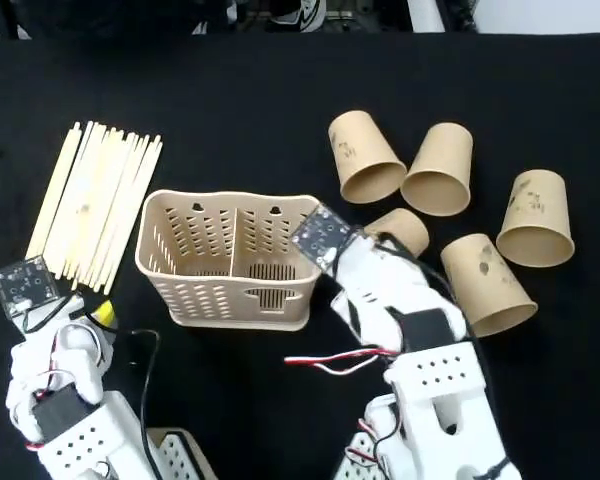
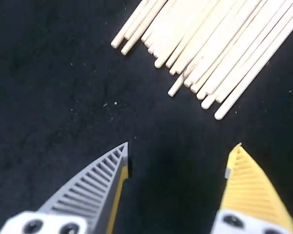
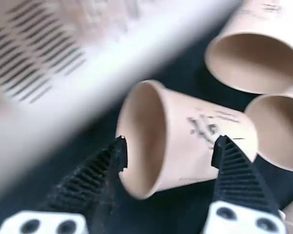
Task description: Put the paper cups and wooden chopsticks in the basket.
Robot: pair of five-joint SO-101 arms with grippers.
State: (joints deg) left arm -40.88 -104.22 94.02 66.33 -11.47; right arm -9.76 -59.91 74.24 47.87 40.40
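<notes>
On black tabletop (image 1: 230, 90) | basket (image 1: 228, 196) ctr | L fingers (image 2: 97, 180) spread nr chopsticks (image 2: 210, 48) | R fingers (image 3: 234, 170) spread astride cup (image 3: 185, 136)

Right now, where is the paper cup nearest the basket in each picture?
High view: the cup lies on its side just right of the basket.
Right wrist view: centre of the picture, between the fingers of the open right hand, with the basket's wall beside it.
Left wrist view: this camera faces the chopsticks instead.
Shared landmark: the basket.
</notes>
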